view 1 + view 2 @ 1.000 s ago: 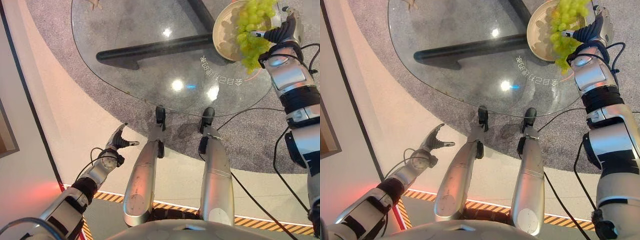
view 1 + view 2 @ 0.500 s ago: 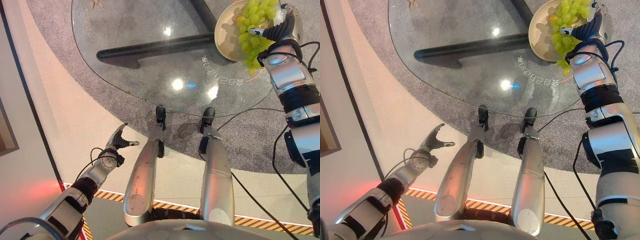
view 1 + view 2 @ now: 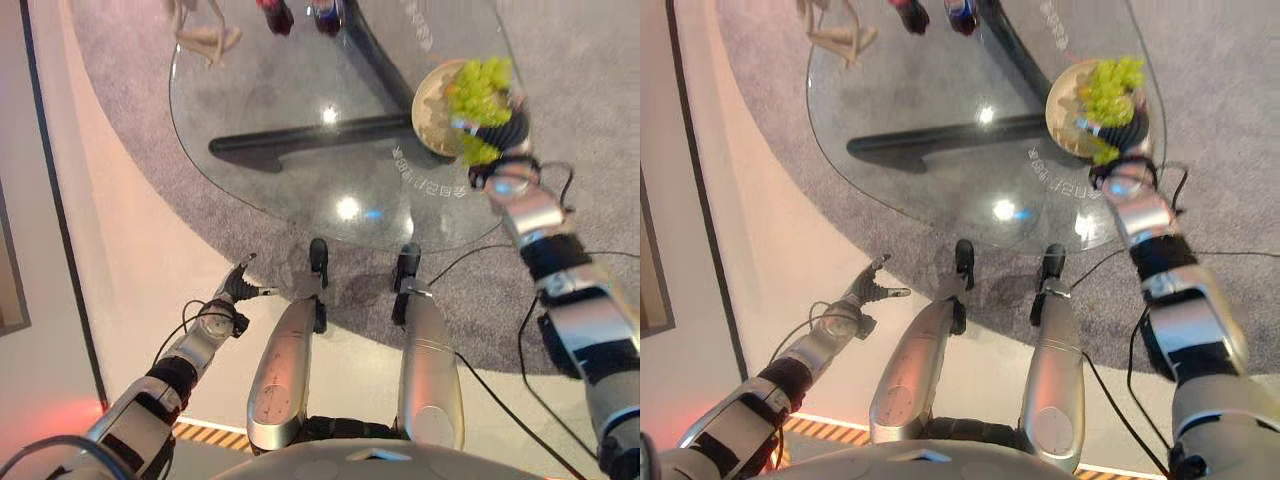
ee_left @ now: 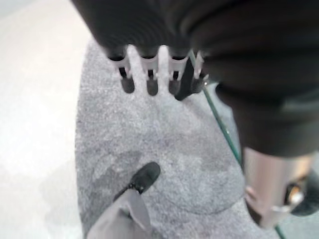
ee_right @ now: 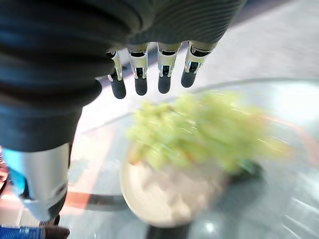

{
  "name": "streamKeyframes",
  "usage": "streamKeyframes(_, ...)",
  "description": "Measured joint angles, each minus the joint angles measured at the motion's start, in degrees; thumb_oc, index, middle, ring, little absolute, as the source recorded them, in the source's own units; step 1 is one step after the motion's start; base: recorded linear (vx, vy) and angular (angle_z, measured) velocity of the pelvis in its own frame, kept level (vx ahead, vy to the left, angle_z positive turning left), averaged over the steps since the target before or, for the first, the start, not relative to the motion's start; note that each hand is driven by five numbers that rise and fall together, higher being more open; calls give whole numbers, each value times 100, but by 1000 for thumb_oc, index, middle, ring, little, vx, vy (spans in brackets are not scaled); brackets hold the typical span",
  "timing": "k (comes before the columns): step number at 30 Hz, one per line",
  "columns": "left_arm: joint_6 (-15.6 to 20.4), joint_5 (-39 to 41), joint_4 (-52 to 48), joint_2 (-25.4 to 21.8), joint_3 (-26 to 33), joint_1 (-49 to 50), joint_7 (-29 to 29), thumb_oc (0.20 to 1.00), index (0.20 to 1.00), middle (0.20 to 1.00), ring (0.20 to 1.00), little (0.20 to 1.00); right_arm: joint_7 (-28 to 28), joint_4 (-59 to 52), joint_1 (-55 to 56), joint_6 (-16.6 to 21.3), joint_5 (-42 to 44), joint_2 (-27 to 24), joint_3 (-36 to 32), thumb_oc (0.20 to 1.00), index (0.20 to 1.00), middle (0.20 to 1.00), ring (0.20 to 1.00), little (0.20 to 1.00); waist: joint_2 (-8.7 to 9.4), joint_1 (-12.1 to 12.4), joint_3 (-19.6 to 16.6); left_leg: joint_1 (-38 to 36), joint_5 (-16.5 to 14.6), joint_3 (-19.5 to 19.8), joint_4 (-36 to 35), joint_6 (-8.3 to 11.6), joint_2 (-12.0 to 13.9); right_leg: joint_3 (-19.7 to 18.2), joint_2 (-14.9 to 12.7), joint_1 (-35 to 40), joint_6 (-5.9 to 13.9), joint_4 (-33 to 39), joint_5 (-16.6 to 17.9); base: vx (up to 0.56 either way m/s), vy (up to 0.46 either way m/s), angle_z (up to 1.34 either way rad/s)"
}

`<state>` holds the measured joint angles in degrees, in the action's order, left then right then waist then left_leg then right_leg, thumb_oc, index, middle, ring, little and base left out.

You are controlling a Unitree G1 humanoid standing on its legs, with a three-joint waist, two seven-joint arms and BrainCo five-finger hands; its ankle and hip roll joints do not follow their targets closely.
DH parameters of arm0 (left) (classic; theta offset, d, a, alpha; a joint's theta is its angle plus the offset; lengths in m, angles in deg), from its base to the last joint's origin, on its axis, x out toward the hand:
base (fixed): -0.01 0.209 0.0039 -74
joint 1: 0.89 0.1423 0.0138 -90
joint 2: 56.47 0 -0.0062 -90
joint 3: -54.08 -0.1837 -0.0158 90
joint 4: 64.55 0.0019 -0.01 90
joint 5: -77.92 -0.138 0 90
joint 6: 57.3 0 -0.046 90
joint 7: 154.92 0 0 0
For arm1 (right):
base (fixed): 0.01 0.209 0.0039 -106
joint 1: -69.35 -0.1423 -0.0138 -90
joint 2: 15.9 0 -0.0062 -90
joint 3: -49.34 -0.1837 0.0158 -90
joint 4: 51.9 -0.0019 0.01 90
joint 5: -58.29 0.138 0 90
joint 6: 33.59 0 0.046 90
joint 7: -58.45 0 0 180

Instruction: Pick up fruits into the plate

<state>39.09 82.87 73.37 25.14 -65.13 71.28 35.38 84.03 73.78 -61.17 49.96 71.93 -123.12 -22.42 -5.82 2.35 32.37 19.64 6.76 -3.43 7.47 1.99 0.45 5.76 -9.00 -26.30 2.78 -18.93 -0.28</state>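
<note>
Now green grapes on plate, right hand open above

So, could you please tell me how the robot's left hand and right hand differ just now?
The right hand reaches out over the round glass table, above the beige plate of green grapes; the left hand hangs low, off the table, above the floor. The right hand has fruit just beneath its fingers; the left hand has nothing near it. Both have straight fingers and hold nothing.
</note>
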Motion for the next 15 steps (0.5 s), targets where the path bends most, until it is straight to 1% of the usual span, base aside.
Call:
streamKeyframes(2, -18, 102, 157, 71, 78, 38, -72, 1000, 1000, 1000, 1000, 1000, -132, -3, 587, 263, 123, 142, -57, 1000, 1000, 1000, 1000, 1000, 13, -50, 1, -342, -20, 21, -106, 6, 51, 24, 66, 426, 1, 221, 1, 69, 62, 4)
streamKeyframes(3, -15, 173, 233, 144, 212, 133, -82, 1000, 1000, 1000, 1000, 1000, -207, -5, 907, 343, 208, 231, -82, 1000, 1000, 1000, 1000, 1000, 32, -93, -6, -586, -11, 54, -218, 10, 67, 89, 89, 707, 39, 374, 32, 90, 35, 10)
streamKeyframes(4, -16, 236, 237, 173, 252, 222, -102, 1000, 1000, 1000, 1000, 1000, -312, -5, 1263, 460, 359, 307, -151, 1000, 1000, 1000, 1000, 1000, 73, -126, -31, -829, -22, 72, -327, 20, 97, 120, 116, 967, 33, 508, 29, 119, 26, 4)
streamKeyframes(6, -12, 251, 249, 190, 413, 450, -129, 1000, 1000, 1000, 1000, 1000, -636, 67, 1905, 734, 678, 414, -325, 1000, 1000, 1000, 1000, 1000, 181, -103, -279, -984, -22, 67, -508, 23, 147, 132, 176, 1134, 39, 712, 32, 124, 27, -1)
streamKeyframes(7, -22, 269, 294, 198, 464, 515, -133, 1000, 1000, 1000, 1000, 1000, -778, 147, 2036, 825, 800, 490, -460, 1000, 1000, 1000, 1000, 1000, 209, -104, -339, -1060, -18, 73, -574, 24, 157, 152, 202, 1238, 51, 804, 56, 137, 21, 3)
streamKeyframes(8, -60, 280, 394, 231, 571, 654, -127, 1000, 1000, 1000, 1000, 1000, -1018, 481, 2321, 1002, 966, 707, -675, 1000, 1000, 1000, 1000, 1000, 292, -103, -435, -1276, -20, 75, -682, 29, 193, 199, 248, 1507, 77, 992, 112, 146, 31, 5)
streamKeyframes(9, -103, 281, 471, 268, 673, 828, -123, 1000, 1000, 1000, 1000, 1000, -1165, 742, 2637, 1044, 1061, 850, -714, 1000, 1000, 1000, 1000, 1000, 376, -110, -643, -1412, -45, 75, -787, 59, 228, 237, 279, 1673, 75, 1135, 112, 210, 52, 8)
streamKeyframes(10, -129, 250, 618, 326, 786, 1075, -119, 1000, 1000, 1000, 1000, 1000, -1477, 1216, 2970, 1208, 1156, 1120, -859, 1000, 1000, 1000, 1000, 1000, 483, -97, -1014, -1607, -23, 76, -964, 41, 256, 300, 321, 1914, 95, 1378, 154, 195, 82, 7)
streamKeyframes(12, -121, 166, 892, 390, 902, 1449, -107, 1000, 1000, 1000, 1000, 1000, -1933, 1799, 3445, 1319, 1317, 1462, -893, 1000, 1000, 1000, 1000, 1000, 632, -89, -1467, -1952, -61, 70, -1114, 76, 272, 334, 380, 2333, 72, 1700, 172, 221, 111, 3)
streamKeyframes(13, -123, 126, 1022, 425, 910, 1511, -108, 1000, 1000, 1000, 1000, 1000, -2114, 2031, 3600, 1381, 1375, 1565, -908, 1000, 1000, 1000, 1000, 1000, 661, -107, -1580, -2076, -88, 71, -1171, 87, 273, 353, 386, 2489, 70, 1802, 174, 189, 108, 3)
streamKeyframes(15, -170, 56, 1486, 601, 1065, 1688, -142, 1000, 1000, 1000, 1000, 1000, -2558, 2644, 3925, 1420, 1453, 1829, -962, 1000, 1000, 1000, 1000, 1000, 704, -108, -1975, -2343, -178, 63, -1256, 82, 254, 398, 385, 2825, 75, 2037, 173, 102, 97, 7)
